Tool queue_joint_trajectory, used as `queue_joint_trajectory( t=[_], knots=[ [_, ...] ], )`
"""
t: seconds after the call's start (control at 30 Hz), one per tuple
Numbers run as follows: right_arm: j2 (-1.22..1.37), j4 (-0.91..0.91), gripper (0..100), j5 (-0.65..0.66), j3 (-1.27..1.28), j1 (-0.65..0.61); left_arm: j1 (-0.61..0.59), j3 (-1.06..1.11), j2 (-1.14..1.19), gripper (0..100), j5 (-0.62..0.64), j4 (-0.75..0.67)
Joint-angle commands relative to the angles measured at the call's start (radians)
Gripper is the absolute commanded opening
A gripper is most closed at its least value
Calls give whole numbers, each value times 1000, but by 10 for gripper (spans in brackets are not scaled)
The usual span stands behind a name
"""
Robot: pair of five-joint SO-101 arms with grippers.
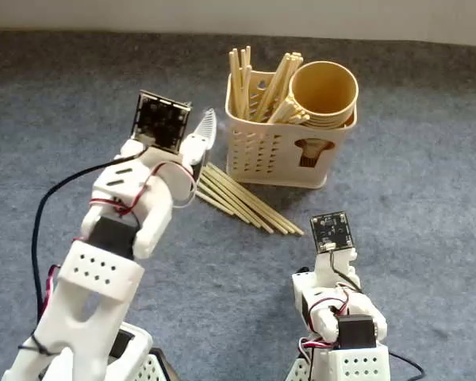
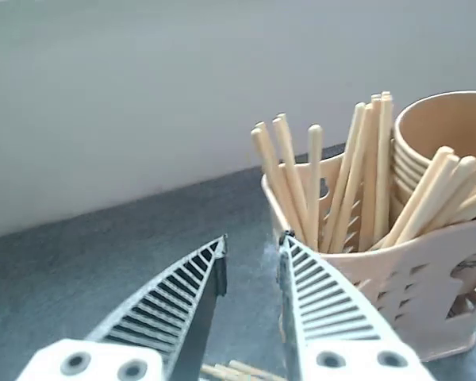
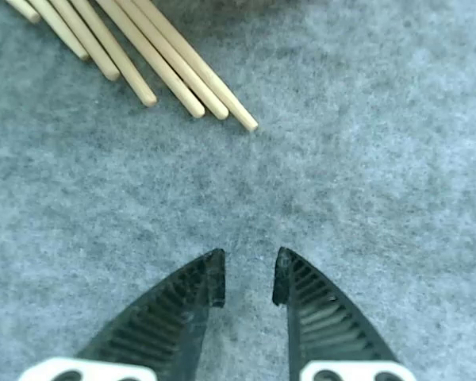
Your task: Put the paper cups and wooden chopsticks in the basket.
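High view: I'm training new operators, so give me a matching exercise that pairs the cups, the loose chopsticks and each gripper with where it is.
1. cups
2. loose chopsticks
3. left gripper
4. right gripper

A. lying on the carpet in front of the basket
B. stacked in the basket
C. over bare carpet, near the loose chopsticks' tips
D. raised beside the basket's rim

Pairs: 1-B, 2-A, 3-D, 4-C
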Motion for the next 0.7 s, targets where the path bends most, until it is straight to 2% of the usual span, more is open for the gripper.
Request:
queue_joint_trajectory(
  t=[0.0, 0.3, 0.67],
  knots=[
    [-10, 5, 119, 11, 117, -2, -47, -16, -96, 123, 3, 149],
    [-10, 5, 119, 11, 117, -2, -166, -67, -111, 123, 3, 387],
    [-10, 5, 119, 11, 117, -2, -255, -348, 39, 123, 3, 776]
  ],
)
